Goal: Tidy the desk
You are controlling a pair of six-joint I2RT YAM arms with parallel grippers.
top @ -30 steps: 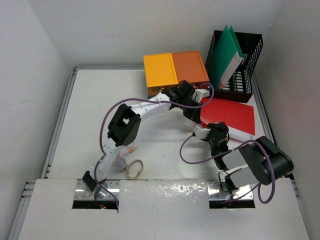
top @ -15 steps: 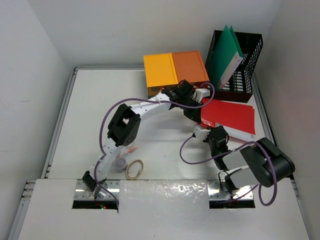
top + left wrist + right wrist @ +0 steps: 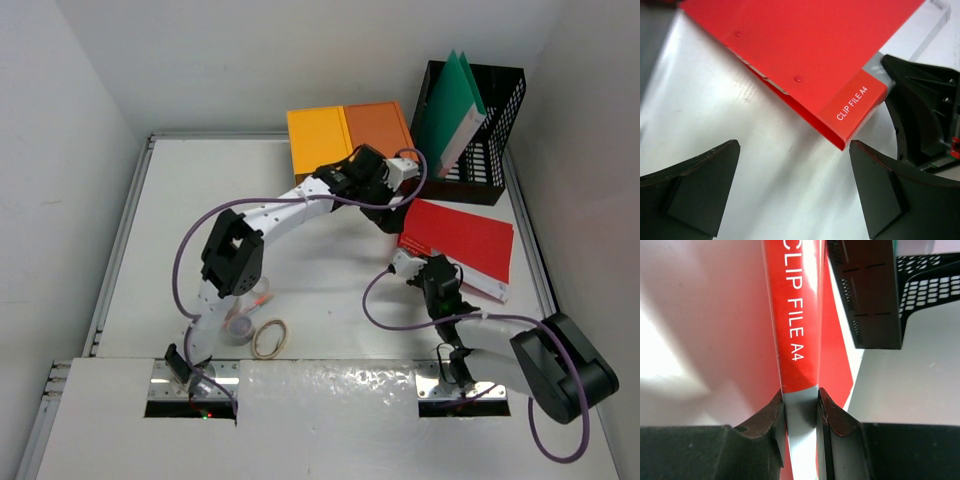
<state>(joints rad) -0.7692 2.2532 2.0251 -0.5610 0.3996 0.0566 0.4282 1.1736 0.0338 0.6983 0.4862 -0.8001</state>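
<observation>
We see left arm [image 3: 280, 210] stretched far over the desk [image 3: 200, 200], left gripper [image 3: 794, 146] spread wide, empty, at red clip file [image 3: 462, 236] corner. Right arm [image 3: 500, 345] low, right gripper [image 3: 801, 396] pinching its spine.

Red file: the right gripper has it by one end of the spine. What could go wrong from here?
1. The right gripper pinches only the grey end of the red file, so it may swing or slip when lifted.
2. The open left gripper sits close to the file's corner and could bump it.
3. The black basket is close, and the file could catch on it.
</observation>
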